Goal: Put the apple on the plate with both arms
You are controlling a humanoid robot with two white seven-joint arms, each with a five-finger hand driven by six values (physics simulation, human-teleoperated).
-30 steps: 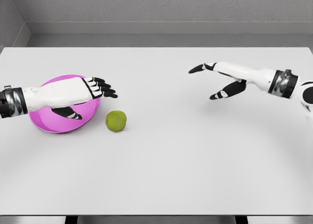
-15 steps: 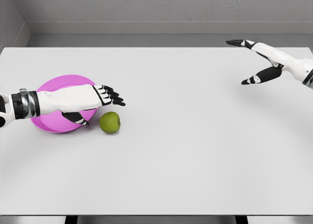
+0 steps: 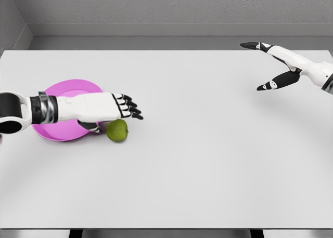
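A green apple (image 3: 117,130) lies on the white table just right of the pink plate (image 3: 58,130). My left hand (image 3: 112,118) reaches over the plate, palm down, its black fingers spread above and just behind the apple and its thumb beside the apple's left side; it holds nothing. My right hand (image 3: 264,65) hovers open at the far right near the table's back edge, far from the apple.
The white table (image 3: 197,160) stretches wide to the right and front of the apple. A grey wall runs behind the table's far edge.
The left hand has slid to the right over the plate until its fingers are above the apple. The apple shifted slightly left toward the plate. The right arm drew back to the far right, then held still.
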